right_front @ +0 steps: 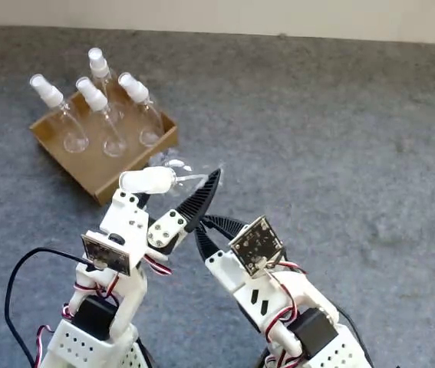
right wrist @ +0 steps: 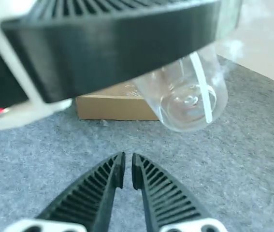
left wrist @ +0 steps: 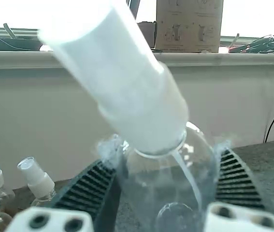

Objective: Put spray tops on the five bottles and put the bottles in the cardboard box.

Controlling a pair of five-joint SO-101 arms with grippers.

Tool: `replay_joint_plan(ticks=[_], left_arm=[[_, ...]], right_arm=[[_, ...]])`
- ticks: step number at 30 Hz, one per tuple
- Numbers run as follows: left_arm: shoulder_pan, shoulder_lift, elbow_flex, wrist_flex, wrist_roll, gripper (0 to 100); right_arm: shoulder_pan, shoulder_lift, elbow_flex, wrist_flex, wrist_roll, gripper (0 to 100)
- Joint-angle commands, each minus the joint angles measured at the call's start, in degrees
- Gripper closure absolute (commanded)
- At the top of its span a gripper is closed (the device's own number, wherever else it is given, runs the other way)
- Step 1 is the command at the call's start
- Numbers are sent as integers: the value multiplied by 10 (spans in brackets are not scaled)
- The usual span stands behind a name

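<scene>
— Bottles (right_front: pixel 98 107) in the cardboard box (right_front: pixel 79 162), how many?
— Four are standing in it, each wearing a spray top (right_front: pixel 94 59).
— And the fifth bottle (left wrist: pixel 170 193)?
— The left hand (left wrist: pixel 165 166) is clamping its clear body, top on, tilted, near the box, probably hanging above the desk (right_front: pixel 317 153). The right hand (right wrist: pixel 127 166) is holding nothing, fingers almost touching.

The high view looks steeply down over the table (right_front: pixel 317 115). Both wrist views look forward, close up; all three share the held bottle (right_front: pixel 149 180).
</scene>
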Motion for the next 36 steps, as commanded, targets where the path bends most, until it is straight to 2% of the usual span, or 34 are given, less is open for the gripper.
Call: replay_joint_plan(ticks=[1, 9, 14, 21, 29, 36], left_arm=[[-5, 0, 12, 11, 7, 819], [9, 0, 12, 37, 7, 819], [52, 0, 12, 73, 4, 819], [51, -1, 12, 75, 4, 819], [50, -1, 12, 73, 4, 819], [50, -1, 11, 72, 4, 819]], right_arm=[[-7, -7, -11, -16, 6, 980], [51, -7, -12, -22, 3, 980], [62, -7, -4, -128, 5, 980], [136, -7, 24, -153, 3, 980], [137, -7, 29, -149, 3, 980], [136, -7, 114, -149, 5, 980]])
